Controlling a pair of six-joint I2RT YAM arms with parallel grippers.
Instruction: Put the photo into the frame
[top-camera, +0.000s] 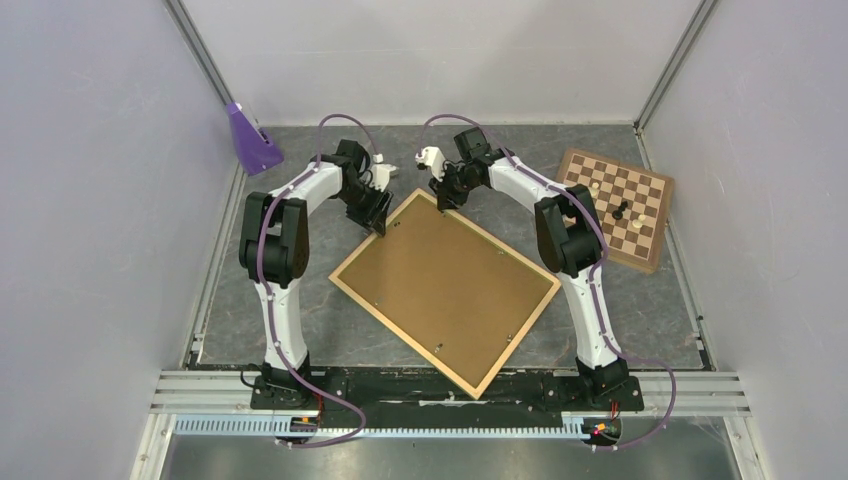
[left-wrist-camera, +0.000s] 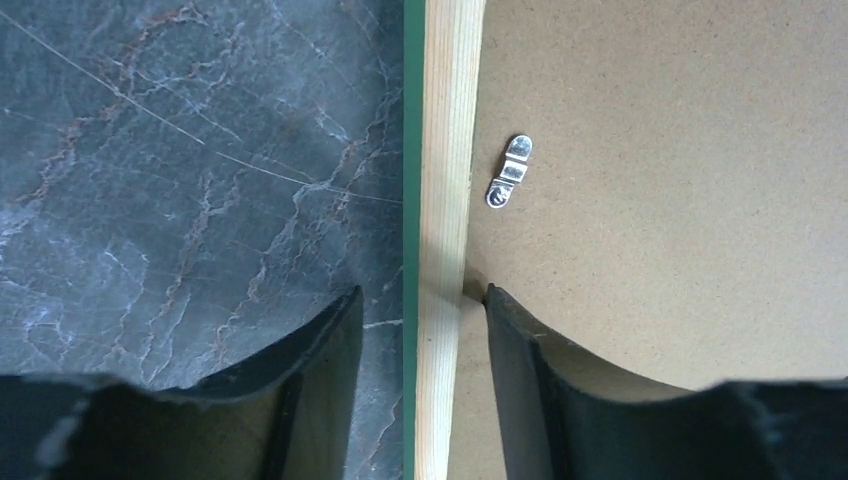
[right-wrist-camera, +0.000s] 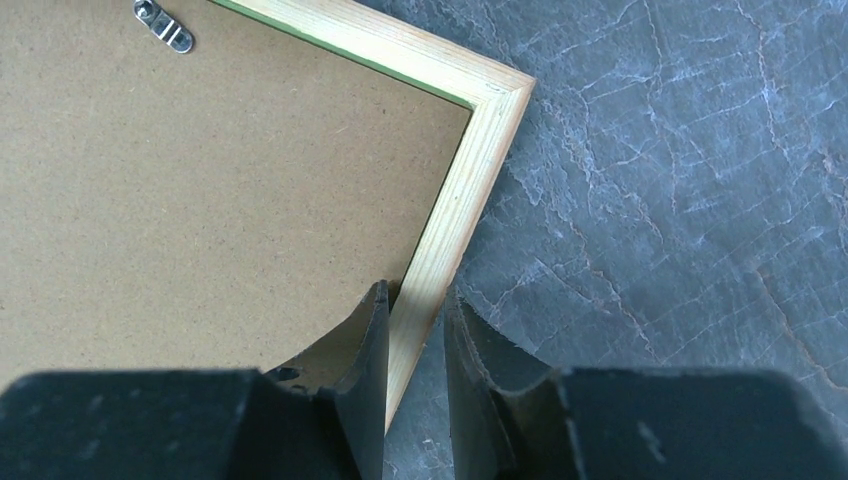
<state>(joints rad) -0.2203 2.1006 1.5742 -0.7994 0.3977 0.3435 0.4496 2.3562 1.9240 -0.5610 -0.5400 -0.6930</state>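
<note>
The frame (top-camera: 402, 334) lies face down and turned diamond-wise on the table, its pale wood back up and a green edge showing (left-wrist-camera: 445, 150). A brown hardboard panel (top-camera: 445, 290) fills it. The photo is hidden. My left gripper (top-camera: 378, 222) straddles the upper-left rail. In the left wrist view (left-wrist-camera: 422, 300), the right finger sits against the rail's inner edge on the panel, while the left finger stands off with bare table between. My right gripper (top-camera: 443, 200) is at the top corner, shut on the upper-right rail (right-wrist-camera: 480, 150), one finger on each side (right-wrist-camera: 415, 295).
A metal turn clip (left-wrist-camera: 509, 171) lies on the panel near the left rail, another (right-wrist-camera: 165, 25) near the top corner. A chessboard (top-camera: 615, 205) with a few pieces sits at the right back. A purple stand (top-camera: 252, 140) is at the back left. Walls enclose three sides.
</note>
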